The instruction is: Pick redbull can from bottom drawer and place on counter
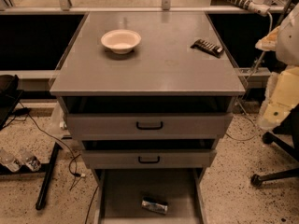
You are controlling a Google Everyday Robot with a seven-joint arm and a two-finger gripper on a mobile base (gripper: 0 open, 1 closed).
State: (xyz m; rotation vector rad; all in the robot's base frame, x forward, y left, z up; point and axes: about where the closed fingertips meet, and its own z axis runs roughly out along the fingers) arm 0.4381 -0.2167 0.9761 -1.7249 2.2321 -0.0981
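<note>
The redbull can (pixel 154 205) lies on its side near the front middle of the bottom drawer (pixel 124 188), which is pulled open. It is silver and blue. The counter (pixel 159 66) is the flat grey top of the cabinet above the drawers. My gripper is in view. It and cream-coloured parts of my arm (pixel 286 85) show at the right edge, beside the counter and well above the can.
A white bowl (pixel 121 40) sits on the counter's back left and a dark ridged remote-like object (pixel 207 47) at its back right. Two upper drawers with black handles (pixel 149 125) stick out slightly. A chair base (pixel 275 174) stands right. Bottles (pixel 18 160) and cables lie left.
</note>
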